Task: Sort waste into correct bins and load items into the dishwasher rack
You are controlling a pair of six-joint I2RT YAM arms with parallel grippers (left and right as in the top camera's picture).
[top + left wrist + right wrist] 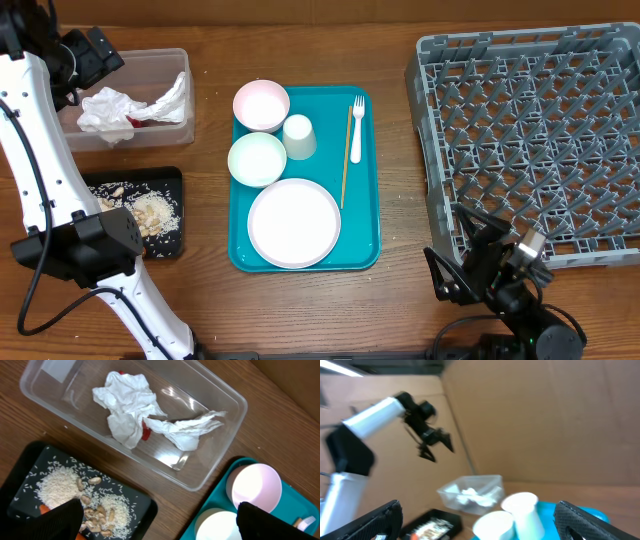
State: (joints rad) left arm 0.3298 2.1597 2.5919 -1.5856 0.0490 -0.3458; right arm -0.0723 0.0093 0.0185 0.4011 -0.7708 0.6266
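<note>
The left gripper (105, 58) hangs open above the clear tub (180, 62), which holds crumpled white napkins (127, 405) and a red wrapper (145, 432). The black tray (170, 180) carries beige scraps (97, 512), rice and an orange carrot piece (44, 508). On the teal tray (372, 200) sit a pink bowl (261, 105), a pale bowl (257, 159), a cup (299, 137), a plate (294, 222), a fork (357, 128) and a wooden stick (346, 155). The right gripper (458, 262) is open at the front, beside the grey rack (540, 140).
Brown cardboard walls stand behind the table in the right wrist view. The left arm's white link (35, 150) crosses over the black tray's left side. Bare wood lies between the teal tray and the rack.
</note>
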